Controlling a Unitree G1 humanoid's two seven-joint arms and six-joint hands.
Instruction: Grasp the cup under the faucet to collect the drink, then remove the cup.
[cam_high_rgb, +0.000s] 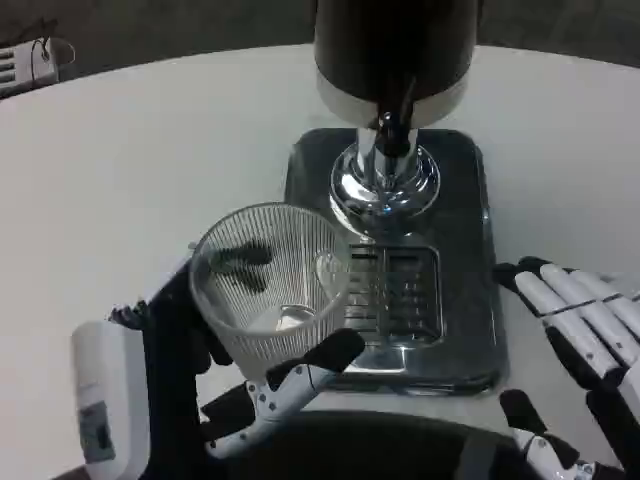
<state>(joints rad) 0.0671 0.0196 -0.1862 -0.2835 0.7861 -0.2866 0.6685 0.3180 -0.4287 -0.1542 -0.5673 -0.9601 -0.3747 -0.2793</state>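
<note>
Left robot hand: the left robot hand (215, 385) is wrapped around a clear ribbed cup (270, 285), with dark fingers behind the glass and one white and black finger (300, 375) across the cup's near lower side.
Cup: held upright or close to it, just above the left robot hand's palm, open mouth towards the camera; whether it holds any drink cannot be told.
Right robot hand: the right robot hand (585, 345) rests apart from everything, fingers spread and holding nothing, on the worktop (120, 190).
Drink dispenser: its dark body (395, 45) and chrome faucet (388, 165) stand beyond the cup, up and to the right of the left robot hand.
Drip tray: the metal drip tray (470, 250) lies between the two robot hands, its slotted grate just right of the cup.
</note>
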